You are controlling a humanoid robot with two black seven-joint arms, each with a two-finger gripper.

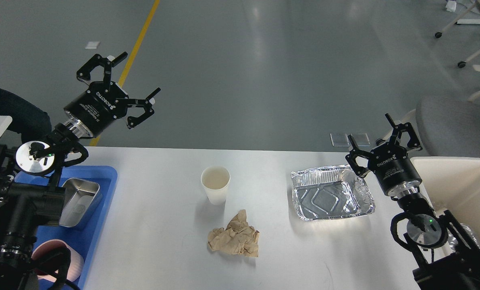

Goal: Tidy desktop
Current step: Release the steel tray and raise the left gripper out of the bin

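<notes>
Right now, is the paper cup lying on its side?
No. The paper cup stands upright on the desktop, open mouth up, behind the crumpled brown paper.

lab floor: grey sealed concrete (264, 60), yellow line (143, 32), castor chairs (465, 36).

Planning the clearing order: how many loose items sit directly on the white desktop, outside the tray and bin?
3. A white paper cup at centre, crumpled brown paper just in front of it, and a foil tray to the right. The arms may hide others.
</notes>
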